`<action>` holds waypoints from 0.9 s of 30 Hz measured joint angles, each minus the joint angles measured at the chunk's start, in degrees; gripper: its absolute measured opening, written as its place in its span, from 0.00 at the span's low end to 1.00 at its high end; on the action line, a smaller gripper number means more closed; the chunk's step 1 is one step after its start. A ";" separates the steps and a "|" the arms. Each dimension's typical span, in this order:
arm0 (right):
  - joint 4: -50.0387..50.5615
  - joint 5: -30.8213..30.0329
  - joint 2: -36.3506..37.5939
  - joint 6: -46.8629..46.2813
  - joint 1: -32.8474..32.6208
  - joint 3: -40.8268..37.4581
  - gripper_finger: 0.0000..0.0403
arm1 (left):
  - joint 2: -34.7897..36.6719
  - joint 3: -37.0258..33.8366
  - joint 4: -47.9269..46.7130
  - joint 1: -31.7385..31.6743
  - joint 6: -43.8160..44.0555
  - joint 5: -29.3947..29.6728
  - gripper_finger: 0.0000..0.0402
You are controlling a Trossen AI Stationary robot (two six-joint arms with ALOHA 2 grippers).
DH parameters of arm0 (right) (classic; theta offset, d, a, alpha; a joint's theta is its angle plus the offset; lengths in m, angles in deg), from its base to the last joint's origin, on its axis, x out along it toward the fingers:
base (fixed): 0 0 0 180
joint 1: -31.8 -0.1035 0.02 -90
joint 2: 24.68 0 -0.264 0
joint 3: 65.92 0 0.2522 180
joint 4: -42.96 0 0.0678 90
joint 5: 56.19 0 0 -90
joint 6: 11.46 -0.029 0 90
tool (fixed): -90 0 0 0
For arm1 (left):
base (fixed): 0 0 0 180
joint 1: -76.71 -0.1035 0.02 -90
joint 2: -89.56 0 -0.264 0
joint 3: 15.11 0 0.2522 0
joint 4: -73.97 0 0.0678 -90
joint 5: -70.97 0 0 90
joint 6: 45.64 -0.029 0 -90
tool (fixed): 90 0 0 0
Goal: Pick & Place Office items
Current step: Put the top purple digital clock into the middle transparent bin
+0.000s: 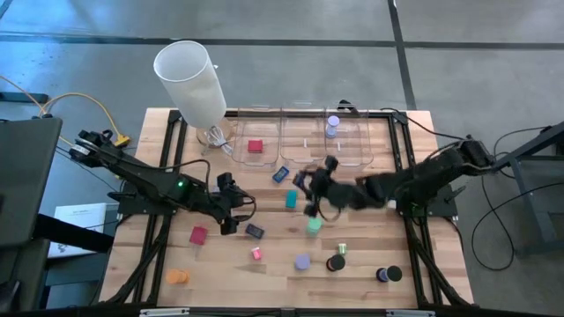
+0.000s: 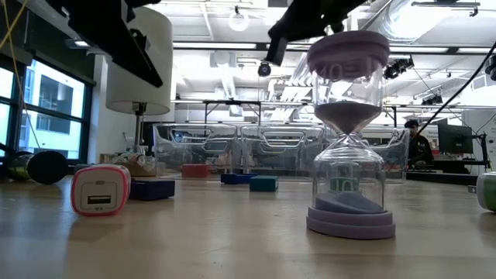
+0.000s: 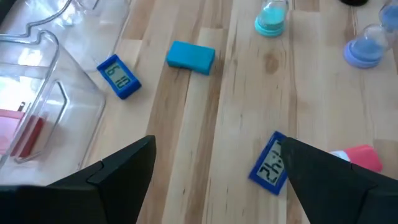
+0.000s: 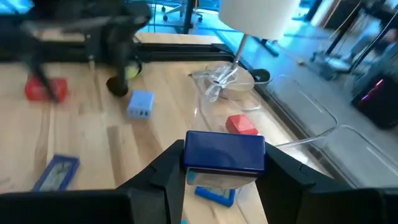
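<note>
A carry step is judged to be in hand: a sand timer with a dark blue cap is pinched between the fingers of the right hand (image 1: pixel 310 195), lifted above the table (image 1: pixel 370 291) near its centre. The next move would call for a swing toward the clear bins (image 1: pixel 304 141) at twelve o'clock and a release over one compartment. The piece is seen as a dark blue end cap with clear glass beneath it. The left hand (image 1: pixel 231 204) is held spread at about nine o'clock, well above a small blue clock (image 3: pixel 271 165) lying flat on the table. A red block (image 1: pixel 256 147) is already lying in a bin.
</note>
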 joint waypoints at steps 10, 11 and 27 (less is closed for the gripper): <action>6.68 14.34 -1.11 -5.27 23.18 2.69 0.36 | -0.07 -2.41 3.58 0.43 0.41 -0.19 0.84; 7.21 15.62 -1.32 -5.50 25.02 2.59 0.36 | -0.07 -2.41 3.60 0.64 0.39 -0.19 0.84; 1.60 32.95 -11.94 -8.02 38.86 2.55 0.36 | -0.20 -2.52 3.74 0.52 0.39 -0.32 0.84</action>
